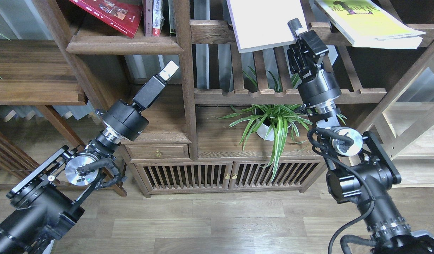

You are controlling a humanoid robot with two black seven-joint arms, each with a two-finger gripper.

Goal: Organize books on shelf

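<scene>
The white book (264, 23) hangs tilted in front of the top slatted rack of the dark-brown shelf (125, 45). My right gripper (296, 31) is shut on the book's lower right edge. The dark red book (109, 14) leans on the upper left board shelf. The yellow-green book (370, 23) lies on the top rack at the right, overhanging its front. My left gripper (169, 70) points up at the open compartment left of the middle post, holding nothing I can see; its fingers cannot be told apart.
Narrow upright volumes (154, 17) stand beside the red book. A potted spider plant (273, 123) sits on the lower board under the slatted rack. A dark table top (29, 70) lies at the left, and a pale frame rack (414, 130) stands at the right.
</scene>
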